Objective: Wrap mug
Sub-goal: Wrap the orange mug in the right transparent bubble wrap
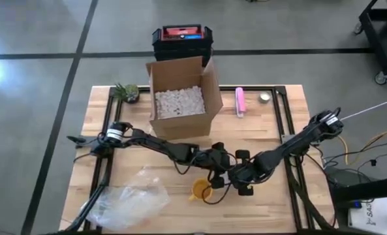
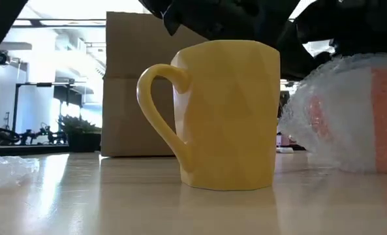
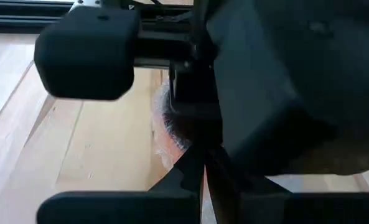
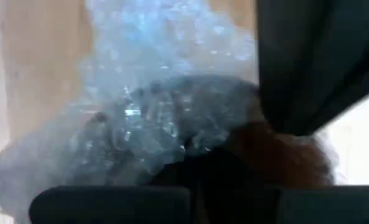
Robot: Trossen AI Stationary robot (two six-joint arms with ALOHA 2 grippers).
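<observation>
the yellow mug [image 1: 201, 190] stands upright on the wooden counter [image 1: 265, 130], near the front edge and slightly right of centre, with its handle [image 2: 159, 108] pointing left in the low view. it appears to be a rigid, faceted ceramic-type vessel: judge it moderately heavy for its size, stiff, smooth-walled and therefore liable to slip, and breakable if tipped or knocked against the counter. take hold across the body walls or over the rim; the handle is a narrower, less stable grasp point. the bubble wrap [image 1: 128, 199] lies crumpled on the counter to the left of the mug, well apart from it; it is light, soft and clingy and will deform under any pinch, so grip an edge, not the bulk. the left tool [image 1: 214, 171] and the right tool [image 1: 244, 177] are both close together just behind and to the right of the mug. whether either tool is released or clenched cannot be told. a further bubble-wrapped bundle [image 2: 350, 114] with something pinkish inside shows right of the mug in the low view. a cardboard box [image 1: 180, 94] of packing fill sits at the far side.
</observation>
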